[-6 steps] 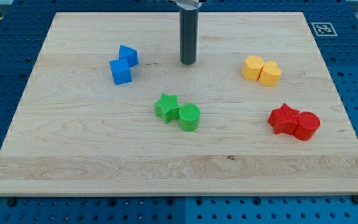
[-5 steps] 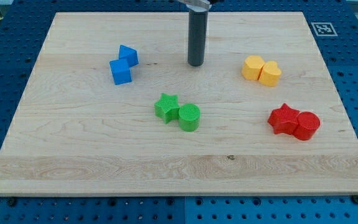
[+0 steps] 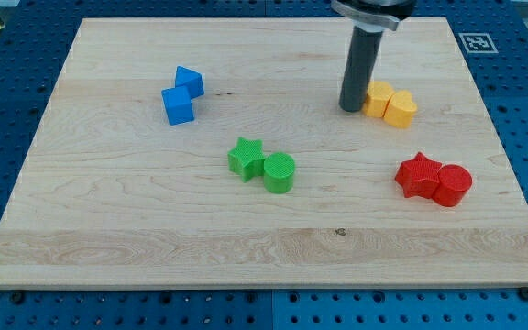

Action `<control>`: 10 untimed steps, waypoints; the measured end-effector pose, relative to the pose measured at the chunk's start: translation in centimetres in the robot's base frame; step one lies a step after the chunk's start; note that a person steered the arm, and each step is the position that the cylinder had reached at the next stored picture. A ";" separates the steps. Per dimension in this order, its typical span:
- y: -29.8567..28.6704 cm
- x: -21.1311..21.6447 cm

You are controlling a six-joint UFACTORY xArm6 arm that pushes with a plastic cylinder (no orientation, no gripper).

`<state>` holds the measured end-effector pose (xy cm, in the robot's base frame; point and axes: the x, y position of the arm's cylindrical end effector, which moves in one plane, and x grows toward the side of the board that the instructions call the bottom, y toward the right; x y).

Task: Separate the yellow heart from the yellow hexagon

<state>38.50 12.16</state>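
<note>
Near the board's (image 3: 81, 229) right edge, toward the top, our tip (image 3: 350, 109) is resting just left of the yellow hexagon (image 3: 379, 98), apparently touching it. The heart is touching the yellow hexagon (image 3: 400, 108) on its left. We are holding nothing; it is a bare rod.

The yellow hexagon (image 3: 379, 98) and yellow heart (image 3: 400, 108) are lying touching at the board's upper right, the hexagon sitting left, partly hidden.
</note>
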 end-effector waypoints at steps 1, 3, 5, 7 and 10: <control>1.1 0.0; 3.5 0.0; 3.7 1.4; 4.9 1.9; 6.9 2.0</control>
